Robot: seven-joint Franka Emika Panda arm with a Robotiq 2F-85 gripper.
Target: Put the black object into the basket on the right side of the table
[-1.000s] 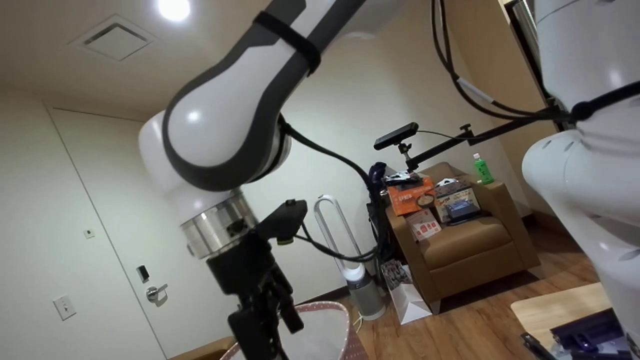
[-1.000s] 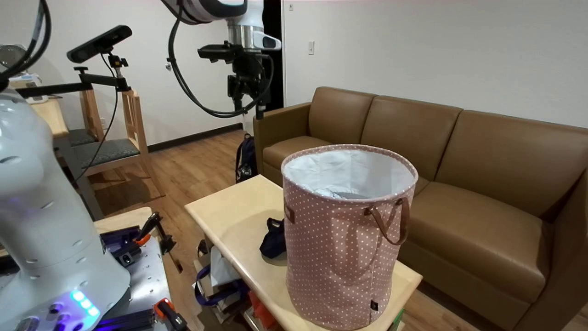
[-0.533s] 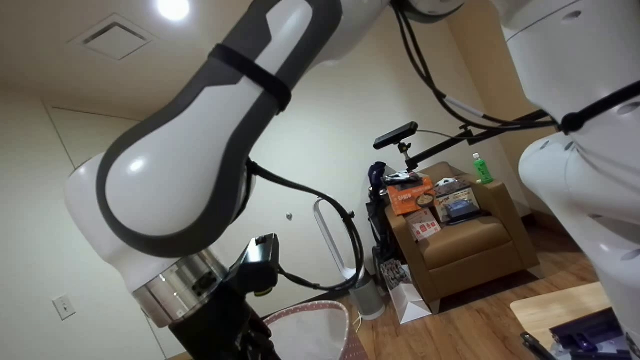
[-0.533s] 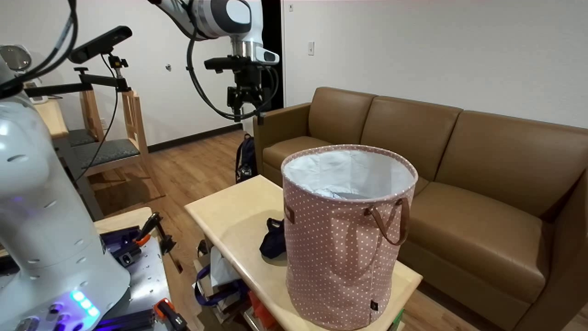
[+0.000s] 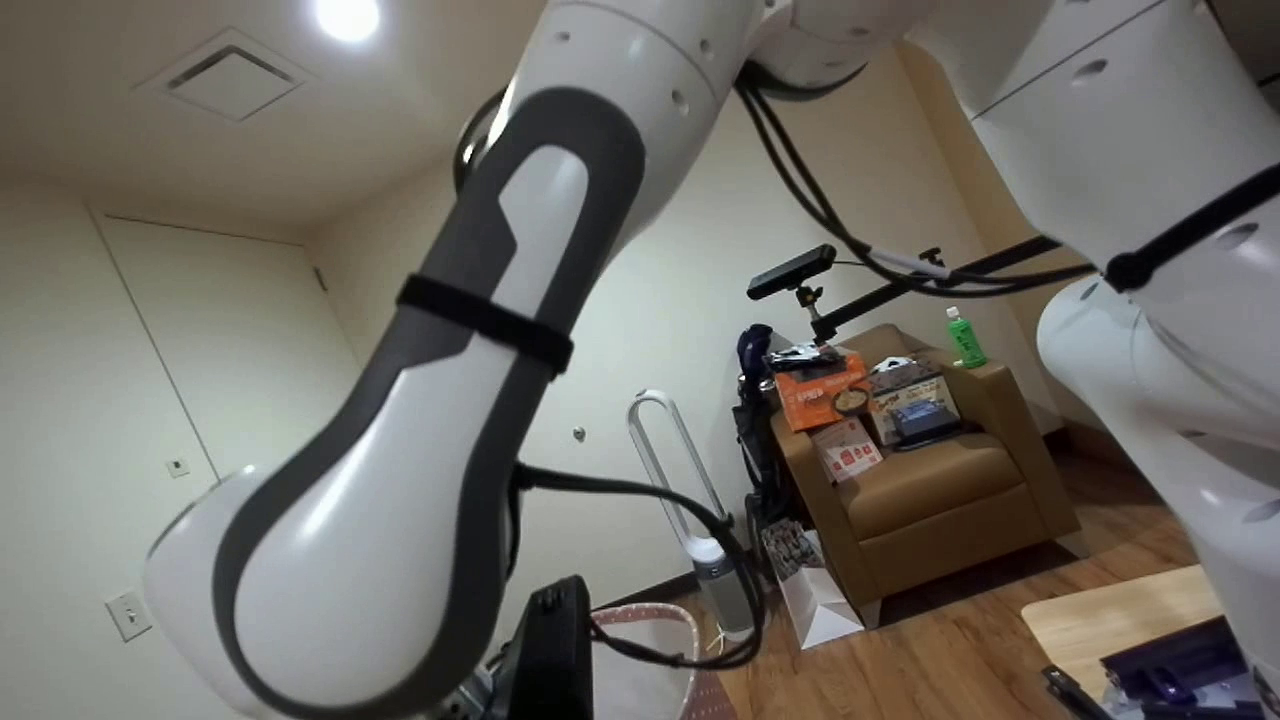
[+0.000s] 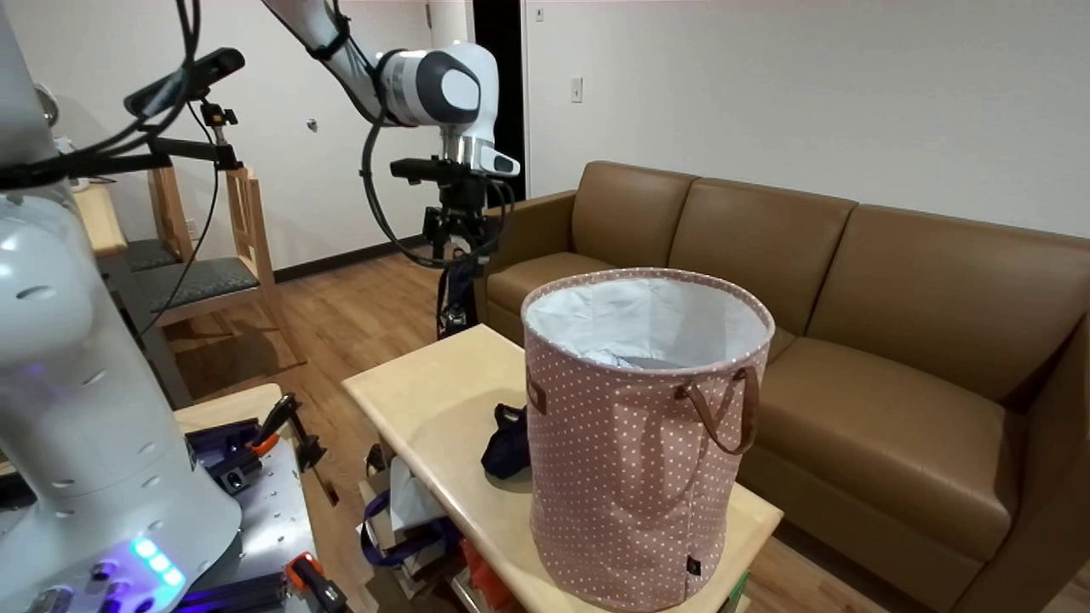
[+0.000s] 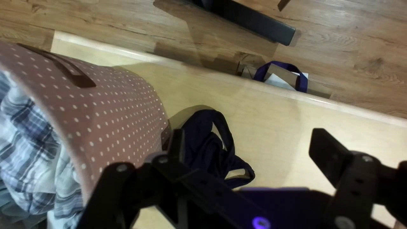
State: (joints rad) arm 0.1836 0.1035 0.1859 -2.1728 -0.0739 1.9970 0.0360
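Note:
The black object, a dark navy cloth with loops, lies on the light wooden table, against the near side of the basket. In the wrist view the cloth shows beside the left finger, which hides part of it. The pink white-dotted basket stands upright on the table; it also shows in the wrist view and in an exterior view. My gripper is open and empty, above and beyond the table's far end. In the wrist view its fingers are wide apart, above the table.
Plaid clothes lie inside the basket. A brown sofa stands behind the table. Paper bags with a purple strap stand beside the table's front edge. A dark backpack is on the floor beyond it.
My gripper has moved down, lower over the far end of the table. In an exterior view the gripper's fingers have dropped out of the picture. The cloth and basket have not moved.

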